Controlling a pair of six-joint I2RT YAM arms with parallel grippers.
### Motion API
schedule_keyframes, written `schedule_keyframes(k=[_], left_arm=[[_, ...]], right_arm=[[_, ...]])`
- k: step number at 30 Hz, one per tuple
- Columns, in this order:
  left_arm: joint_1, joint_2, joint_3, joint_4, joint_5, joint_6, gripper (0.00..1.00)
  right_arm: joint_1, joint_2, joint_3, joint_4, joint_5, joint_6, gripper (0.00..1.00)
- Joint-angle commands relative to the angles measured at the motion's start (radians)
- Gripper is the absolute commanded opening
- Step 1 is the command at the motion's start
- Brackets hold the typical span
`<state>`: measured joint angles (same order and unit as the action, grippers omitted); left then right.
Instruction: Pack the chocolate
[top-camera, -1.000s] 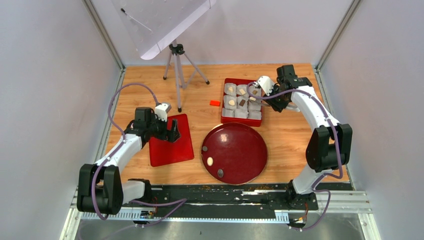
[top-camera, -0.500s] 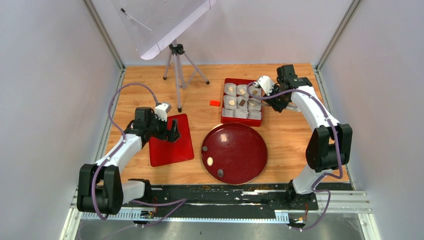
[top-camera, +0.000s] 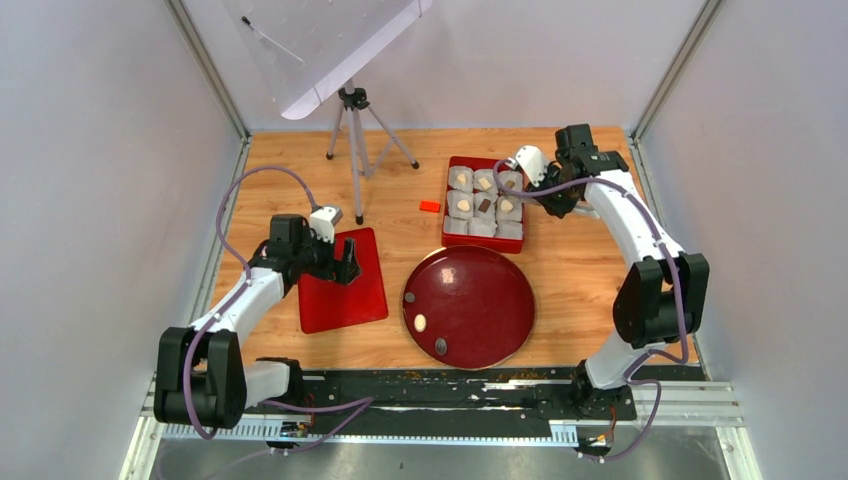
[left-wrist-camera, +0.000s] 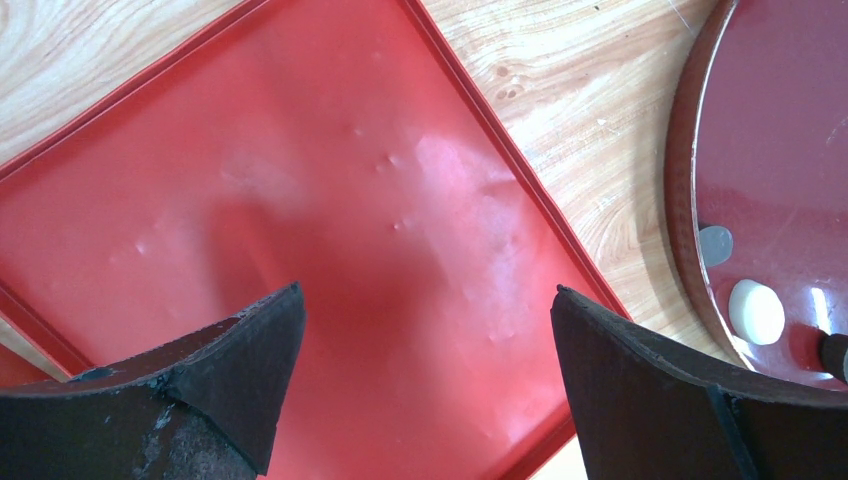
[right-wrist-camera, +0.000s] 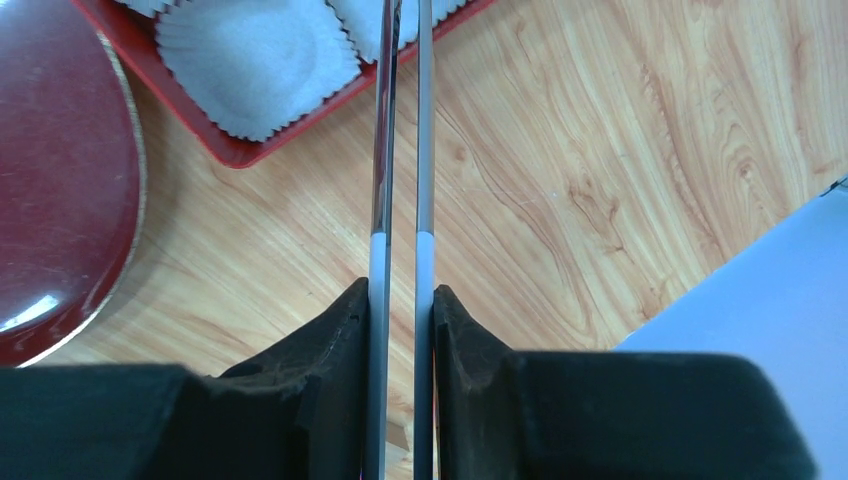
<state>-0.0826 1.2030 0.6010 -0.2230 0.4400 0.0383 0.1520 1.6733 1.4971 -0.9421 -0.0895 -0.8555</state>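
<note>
The red box (top-camera: 448, 200) holds white paper cups; several hold chocolate, cream pieces (top-camera: 463, 206) and a dark one (top-camera: 484, 205). The dark red plate (top-camera: 500, 330) carries a cream piece (top-camera: 419, 323) and two dark pieces (top-camera: 441, 346); the cream one also shows in the left wrist view (left-wrist-camera: 757, 312). My right gripper (right-wrist-camera: 400, 300) is shut on metal tweezers (right-wrist-camera: 400, 150), whose blades reach over the box's corner; their tips are out of view. In the top view it (top-camera: 550, 195) hangs at the box's right edge. My left gripper (left-wrist-camera: 428, 300) is open and empty above the red lid (left-wrist-camera: 300, 230).
The red lid (top-camera: 342, 285) lies left of the plate. A small orange-red block (top-camera: 430, 206) lies left of the box. A tripod (top-camera: 352, 140) with a tilted clear panel stands at the back. An empty paper cup (right-wrist-camera: 255, 60) sits in the box corner (right-wrist-camera: 235, 155).
My right arm has risen a little. A cream piece now shows in the middle-right cup. The left arm has not moved.
</note>
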Motion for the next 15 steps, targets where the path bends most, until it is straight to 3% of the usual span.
schedule_keyframes(k=[1,7,15], left_arm=[[0.009,0.008,0.014,0.032,0.014,-0.012,1.00],[0.008,0.025,0.019,0.031,0.019,-0.021,1.00],[0.008,0.019,0.038,0.028,0.044,-0.032,1.00]], right_arm=[[0.032,-0.130,0.024,-0.016,-0.128,-0.004,0.15],[0.155,-0.311,-0.146,-0.008,-0.292,-0.053,0.19],[0.431,-0.432,-0.311,-0.049,-0.329,-0.133,0.23]])
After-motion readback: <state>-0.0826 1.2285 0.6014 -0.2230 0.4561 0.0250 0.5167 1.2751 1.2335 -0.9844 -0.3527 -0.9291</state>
